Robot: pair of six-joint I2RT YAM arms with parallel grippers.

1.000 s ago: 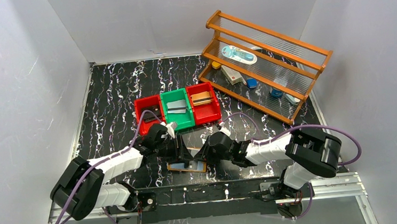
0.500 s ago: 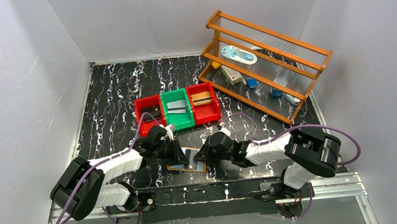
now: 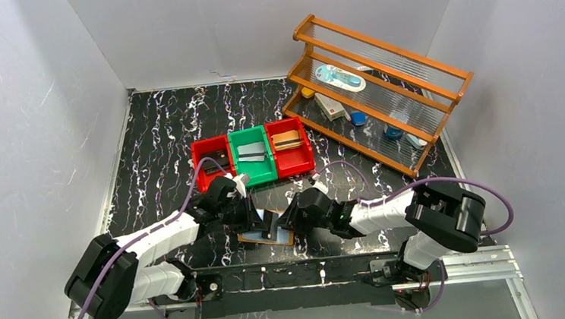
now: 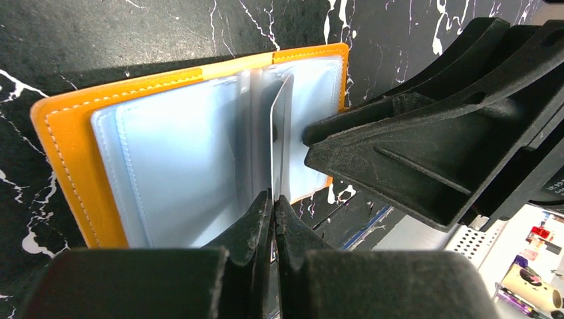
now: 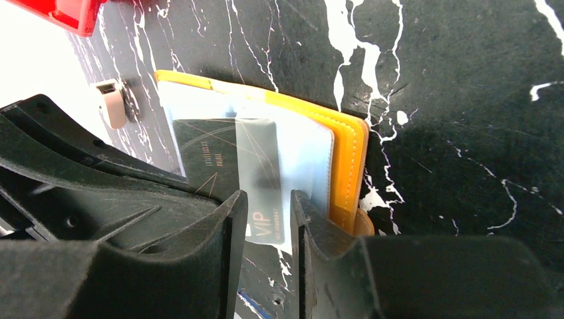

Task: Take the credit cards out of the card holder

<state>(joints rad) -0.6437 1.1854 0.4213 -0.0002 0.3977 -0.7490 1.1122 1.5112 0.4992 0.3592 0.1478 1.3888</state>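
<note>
The card holder (image 3: 267, 237), an open tan-orange wallet with pale blue clear pockets, lies flat near the front edge between both arms. In the left wrist view it (image 4: 66, 146) fills the left half. My left gripper (image 4: 273, 197) is shut on the near edge of a thin credit card (image 4: 280, 126) that stands on edge over the pockets. In the right wrist view this dark card, marked VIP (image 5: 259, 179), lies partly out of its sleeve. My right gripper (image 5: 269, 199) is open, its fingers over the holder's (image 5: 346, 166) right side. In the top view the grippers (image 3: 256, 221) (image 3: 284, 222) face each other.
Three bins stand behind the holder: red (image 3: 203, 182), green (image 3: 268, 173), red (image 3: 308, 157). The green one holds a grey card (image 3: 251, 157). A wooden rack (image 3: 381, 91) with small items is at the back right. The holder's snap tab (image 5: 113, 106) lies on the black marble table.
My left gripper has shifted only a little and is still over the holder. A pale card edge now shows between the two grippers. The right arm has hardly moved.
</note>
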